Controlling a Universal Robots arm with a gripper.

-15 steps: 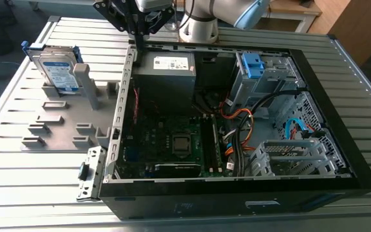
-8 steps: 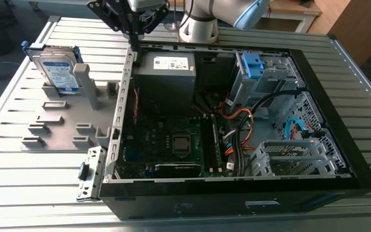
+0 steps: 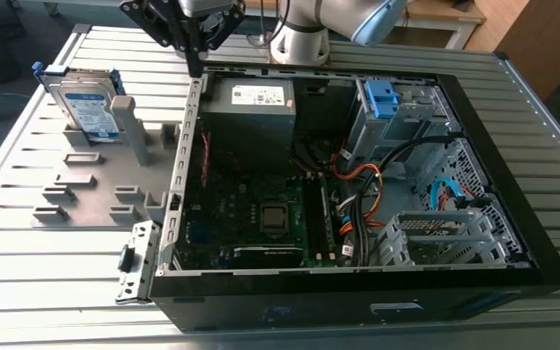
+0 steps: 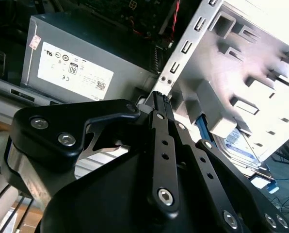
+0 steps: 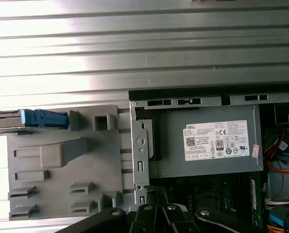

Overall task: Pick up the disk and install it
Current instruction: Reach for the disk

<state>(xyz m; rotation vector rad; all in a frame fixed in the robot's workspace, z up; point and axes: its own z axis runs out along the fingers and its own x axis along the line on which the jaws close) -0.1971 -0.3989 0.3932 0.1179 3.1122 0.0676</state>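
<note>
The disk, a silver drive with a white-and-blue label in a blue carrier, stands on edge in a slot of the grey holder plate at the exterior view's left. My gripper hangs above the case's back left corner, to the right of the disk and apart from it. Its fingers are shut together with nothing between them. The second wrist view shows the shut gripper over the case edge, with the disk beyond a grey post. In the first wrist view the disk appears edge-on.
The open computer case lies on the slatted metal table. Inside are a grey power supply, the motherboard, orange and black cables and a drive cage with a blue latch. The holder plate has raised posts.
</note>
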